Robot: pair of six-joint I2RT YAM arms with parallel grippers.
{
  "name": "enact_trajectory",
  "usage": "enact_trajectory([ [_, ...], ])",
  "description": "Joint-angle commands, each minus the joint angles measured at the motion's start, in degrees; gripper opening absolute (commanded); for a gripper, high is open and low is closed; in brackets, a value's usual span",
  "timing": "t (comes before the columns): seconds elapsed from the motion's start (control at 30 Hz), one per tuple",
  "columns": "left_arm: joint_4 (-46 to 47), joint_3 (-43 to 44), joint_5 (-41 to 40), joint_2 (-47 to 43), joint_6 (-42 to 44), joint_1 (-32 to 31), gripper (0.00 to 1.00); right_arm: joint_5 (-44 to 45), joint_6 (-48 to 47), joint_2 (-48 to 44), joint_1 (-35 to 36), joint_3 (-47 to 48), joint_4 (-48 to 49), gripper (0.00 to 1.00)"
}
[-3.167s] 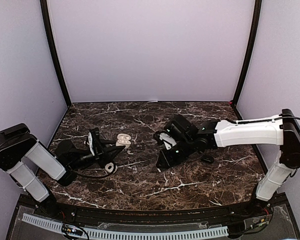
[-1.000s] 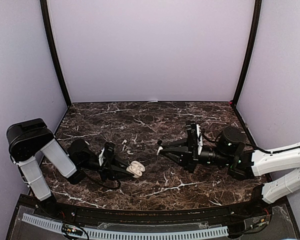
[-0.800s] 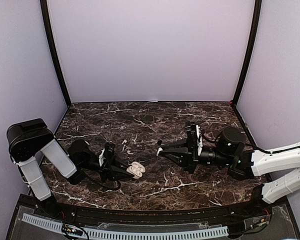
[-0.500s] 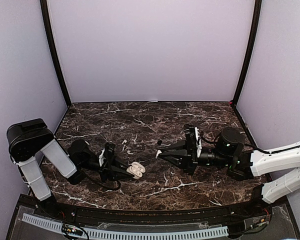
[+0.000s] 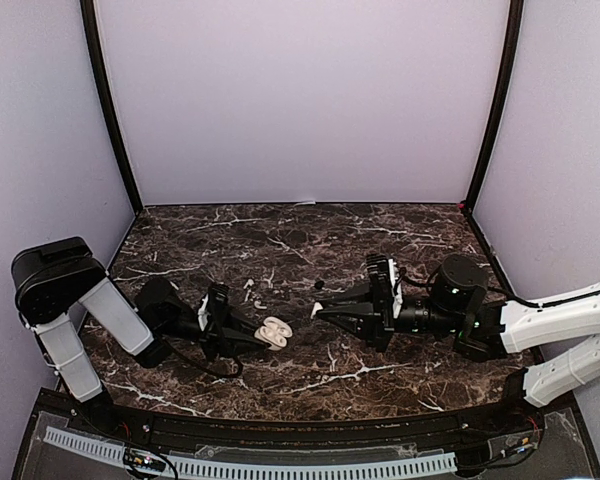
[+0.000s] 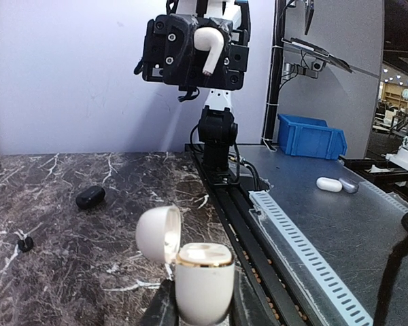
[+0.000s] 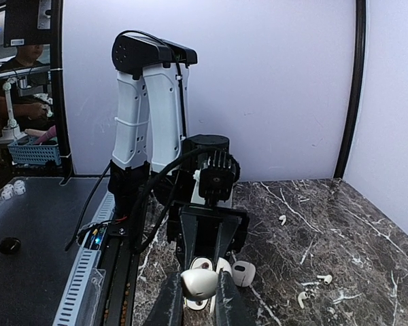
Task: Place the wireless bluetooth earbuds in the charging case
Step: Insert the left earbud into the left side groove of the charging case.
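Lilac walls [image 5: 300,100] close in a dark marble table [image 5: 380,230] veined in white. Low along the left edge lies the left arm [image 5: 105,315]. The white-shelled right arm [image 5: 550,320] reaches in from the right edge.

The left gripper [image 5: 258,336], just left of the table's middle and a little toward the near side, is clamped on the base of a white charging case [image 6: 204,282]. The case stands upright with its lid [image 6: 158,234] swung back and a gold band at its mouth.

The right gripper [image 5: 322,312] points at the case from mid-table, a short gap apart. Its fingers are pinched tight on a white earbud [image 7: 200,282], which is off the table.

Loose white earbuds [image 5: 248,289] lie beyond the case toward the far edge. A black bud [image 5: 321,283] lies near the table's middle.
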Motion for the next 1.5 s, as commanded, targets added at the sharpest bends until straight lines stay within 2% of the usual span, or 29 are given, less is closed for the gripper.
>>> enact_trajectory([
  [0.0, 7.4, 3.66, -1.22, -3.68, 2.43, -0.24, 0.07, -0.61, -3.02, -0.48, 0.58, 0.83, 2.31, 0.0],
  [0.2, 1.21, 7.44, -0.26, -5.54, 6.73, -1.26, 0.07, -2.74, -7.72, -1.83, 0.58, 0.05, 2.54, 0.0],
  [0.47, -0.44, 9.48, -5.72, -4.91, 15.36, -5.16, 0.07, -4.11, -8.51, -3.61, 0.58, -1.87, 7.49, 0.0],
  [0.8, -0.55, 12.13, -7.31, -3.75, 14.77, -6.28, 0.07, -3.7, -12.35, -5.53, 0.57, -3.5, 7.67, 0.0],
  [1.2, 0.59, 14.08, -8.97, -2.19, 14.52, -8.16, 0.07, -0.27, -13.35, -3.49, 1.93, -4.25, 11.88, 0.0],
  [1.47, 0.49, 15.07, -7.07, -1.81, 12.5, -8.24, 0.07, -0.66, -16.48, -4.29, 2.34, -3.59, 7.88, 0.0],
])
